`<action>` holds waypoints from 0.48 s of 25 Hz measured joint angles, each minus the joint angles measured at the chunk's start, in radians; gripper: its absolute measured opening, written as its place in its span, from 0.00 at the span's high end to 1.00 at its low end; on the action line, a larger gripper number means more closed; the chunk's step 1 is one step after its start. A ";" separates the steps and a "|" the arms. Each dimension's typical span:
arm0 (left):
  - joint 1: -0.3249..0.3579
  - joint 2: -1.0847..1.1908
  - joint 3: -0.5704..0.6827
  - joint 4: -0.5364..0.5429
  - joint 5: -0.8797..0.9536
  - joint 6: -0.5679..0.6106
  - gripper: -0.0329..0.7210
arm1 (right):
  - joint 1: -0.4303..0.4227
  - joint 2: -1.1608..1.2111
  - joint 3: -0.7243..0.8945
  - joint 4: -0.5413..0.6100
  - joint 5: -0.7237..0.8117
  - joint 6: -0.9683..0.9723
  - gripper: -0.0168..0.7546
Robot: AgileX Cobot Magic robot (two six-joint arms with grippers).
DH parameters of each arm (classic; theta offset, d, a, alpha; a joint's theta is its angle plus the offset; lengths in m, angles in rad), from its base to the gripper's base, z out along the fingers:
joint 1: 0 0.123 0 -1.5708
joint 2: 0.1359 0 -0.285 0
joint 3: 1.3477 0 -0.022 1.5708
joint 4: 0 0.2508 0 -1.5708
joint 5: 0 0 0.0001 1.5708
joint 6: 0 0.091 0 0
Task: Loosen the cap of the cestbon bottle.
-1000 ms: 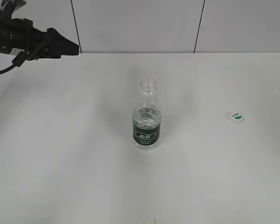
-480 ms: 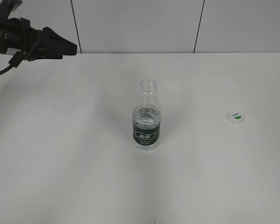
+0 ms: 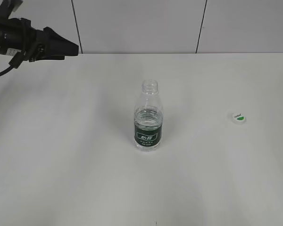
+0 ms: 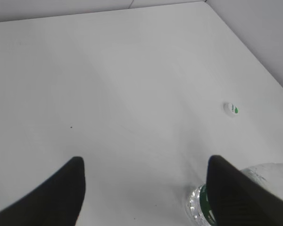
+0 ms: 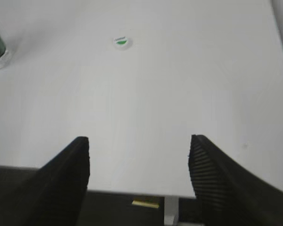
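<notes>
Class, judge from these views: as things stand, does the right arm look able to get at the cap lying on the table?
Probably yes. The cap lies alone on the bare table, apart from the bottle, ahead of the right gripper, whose fingers stand open and empty. Nothing blocks the way.

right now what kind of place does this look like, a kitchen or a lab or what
Most likely a robot test bench, not a kitchen: a bare white table against plain panelled walls, with only an uncapped water bottle and its cap set out, and a black gripper hanging over the far left corner.
</notes>
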 joint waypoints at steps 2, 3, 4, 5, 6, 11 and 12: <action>0.000 0.000 0.000 0.000 -0.002 0.000 0.31 | 0.000 -0.080 0.031 -0.022 -0.032 0.000 0.32; 0.000 0.000 0.000 0.000 -0.006 0.000 0.31 | 0.000 -0.117 0.046 -0.025 -0.045 0.000 0.32; 0.000 0.000 0.000 0.000 -0.008 0.000 0.31 | 0.000 -0.138 0.061 -0.028 -0.048 0.002 0.32; 0.000 0.000 0.000 0.000 -0.012 0.000 0.31 | 0.000 -0.144 0.074 -0.029 -0.046 0.004 0.32; 0.000 -0.001 0.000 0.000 -0.014 0.000 0.31 | 0.000 -0.148 0.084 -0.023 -0.044 0.011 0.32; 0.000 -0.002 0.000 0.000 -0.022 0.000 0.31 | 0.000 -0.148 0.091 -0.024 -0.044 0.023 0.32; 0.000 -0.004 0.000 0.000 -0.023 0.000 0.31 | 0.000 -0.148 0.091 -0.024 -0.044 0.025 0.32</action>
